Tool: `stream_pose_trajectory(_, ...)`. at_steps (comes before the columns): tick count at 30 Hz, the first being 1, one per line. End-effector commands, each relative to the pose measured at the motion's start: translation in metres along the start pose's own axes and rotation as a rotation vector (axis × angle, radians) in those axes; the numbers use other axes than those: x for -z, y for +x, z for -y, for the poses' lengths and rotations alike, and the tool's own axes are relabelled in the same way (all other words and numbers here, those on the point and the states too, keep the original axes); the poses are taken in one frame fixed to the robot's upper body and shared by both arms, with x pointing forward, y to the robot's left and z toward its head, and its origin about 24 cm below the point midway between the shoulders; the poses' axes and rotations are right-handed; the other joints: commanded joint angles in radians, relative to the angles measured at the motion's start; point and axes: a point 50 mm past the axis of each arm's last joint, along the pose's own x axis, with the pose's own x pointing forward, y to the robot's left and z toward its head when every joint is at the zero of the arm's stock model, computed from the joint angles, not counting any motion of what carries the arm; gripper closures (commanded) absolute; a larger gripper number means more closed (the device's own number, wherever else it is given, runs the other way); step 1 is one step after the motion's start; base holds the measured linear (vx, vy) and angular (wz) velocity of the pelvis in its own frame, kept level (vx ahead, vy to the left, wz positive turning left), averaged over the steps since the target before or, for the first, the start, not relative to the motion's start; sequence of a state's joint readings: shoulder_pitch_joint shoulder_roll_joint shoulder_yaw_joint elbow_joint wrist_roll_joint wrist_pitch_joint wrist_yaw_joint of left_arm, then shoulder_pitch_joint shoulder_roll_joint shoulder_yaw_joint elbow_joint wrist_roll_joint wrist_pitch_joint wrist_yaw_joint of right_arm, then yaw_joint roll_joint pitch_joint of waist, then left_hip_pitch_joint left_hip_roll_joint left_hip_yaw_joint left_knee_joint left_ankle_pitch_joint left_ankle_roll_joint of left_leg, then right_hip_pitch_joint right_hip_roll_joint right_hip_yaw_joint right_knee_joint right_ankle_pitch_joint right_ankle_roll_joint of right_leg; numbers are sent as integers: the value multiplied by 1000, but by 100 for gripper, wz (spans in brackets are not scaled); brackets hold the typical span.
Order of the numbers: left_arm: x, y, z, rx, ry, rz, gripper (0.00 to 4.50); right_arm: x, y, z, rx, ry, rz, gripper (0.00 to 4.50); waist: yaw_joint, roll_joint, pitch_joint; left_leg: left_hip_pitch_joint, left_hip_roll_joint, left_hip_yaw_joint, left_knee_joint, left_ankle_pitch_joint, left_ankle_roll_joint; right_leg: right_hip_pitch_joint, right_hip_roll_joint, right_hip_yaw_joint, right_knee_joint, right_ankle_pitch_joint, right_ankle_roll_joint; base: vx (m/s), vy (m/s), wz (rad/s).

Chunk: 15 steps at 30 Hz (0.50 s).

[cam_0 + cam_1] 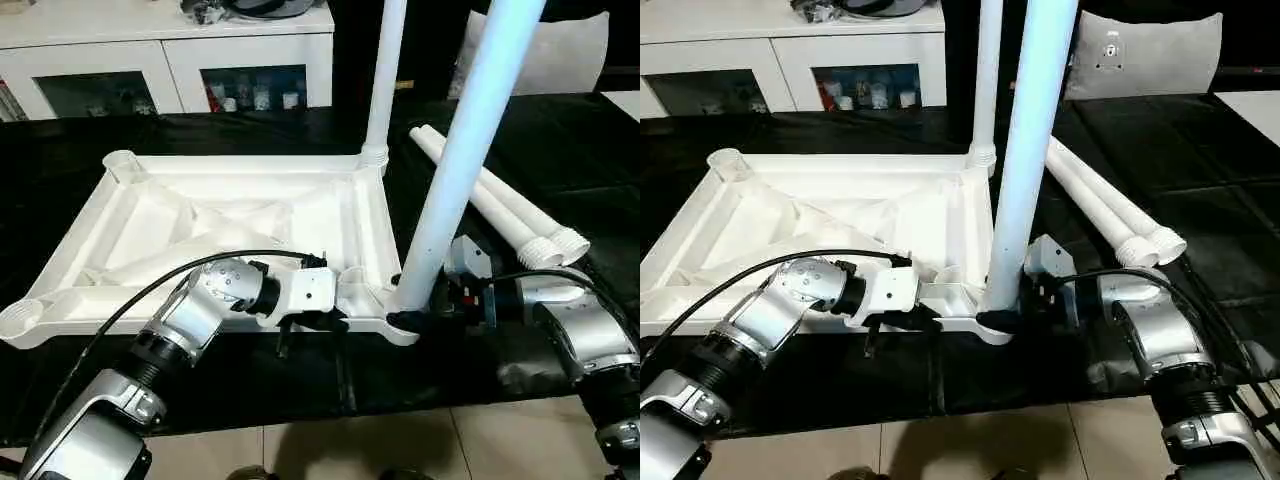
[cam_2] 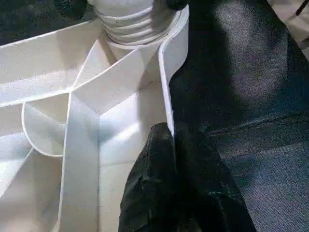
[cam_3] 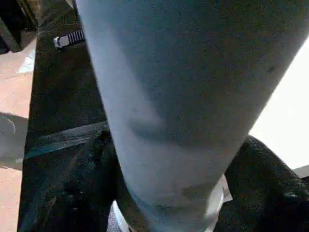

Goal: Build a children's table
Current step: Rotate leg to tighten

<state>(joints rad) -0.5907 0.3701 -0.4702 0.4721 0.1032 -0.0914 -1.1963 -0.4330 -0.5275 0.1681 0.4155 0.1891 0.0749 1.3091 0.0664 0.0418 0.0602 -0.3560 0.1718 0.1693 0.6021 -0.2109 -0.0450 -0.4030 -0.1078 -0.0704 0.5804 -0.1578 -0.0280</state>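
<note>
Left wrist view: left gripper (image 2: 173, 133) pinches tabletop (image 2: 48, 72) rim; right wrist view: right gripper (image 3: 169, 193) straddles near leg (image 3: 183, 87).

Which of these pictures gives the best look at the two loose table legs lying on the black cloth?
The left eye view: the two loose legs lie side by side, hidden only in the middle by the near upright leg, threaded ends toward the robot. The right eye view shows the same pair, their far ends hidden behind the near upright leg. The wrist views point at the tabletop and that upright leg.

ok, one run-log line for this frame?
left gripper: shut on tabletop rim | right gripper: around near-corner leg | far leg: upright | spare legs: on mat
</note>
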Motion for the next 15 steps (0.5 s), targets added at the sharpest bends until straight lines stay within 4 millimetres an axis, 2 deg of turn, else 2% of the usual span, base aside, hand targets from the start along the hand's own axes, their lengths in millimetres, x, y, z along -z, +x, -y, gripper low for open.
stream_pose_trajectory(1,9,10,14,130,13,-64,450,1,-1,2,-3,-4,-29,158,-2,-14,-75,-3,49,-5,-70,-124,103,58,-39,34,-47,-188,-241,0,0,0)
stream_pose_trajectory(4,10,10,14,132,11,-65,450,2,0,0,-13,4,-32,186,-1,-13,-76,-3,49,-5,-71,-136,97,59,-40,33,-50,-217,-231,0,0,0)
stream_pose_trajectory(9,12,10,14,120,-9,-64,450,4,3,-2,-15,37,-19,192,-1,-12,-78,-3,49,-5,-71,-126,95,59,-39,33,-49,-212,-228,0,0,0)
stream_pose_trajectory(12,12,10,7,-27,-146,-36,450,10,15,-3,115,153,-9,193,-5,-8,-72,-4,50,-5,-76,-139,84,57,-36,33,-51,-231,-224,0,0,0)
stream_pose_trajectory(13,12,10,7,-30,-149,-36,450,10,16,-3,119,155,-9,193,-7,-9,-69,-3,49,-5,-79,-159,76,57,-37,32,-57,-265,-216,0,0,0)
stream_pose_trajectory(15,8,13,0,-150,-246,-13,450,8,32,0,254,221,27,193,-19,-10,-64,2,45,-10,-86,-238,32,55,-40,29,-71,-426,-166,0,0,0)
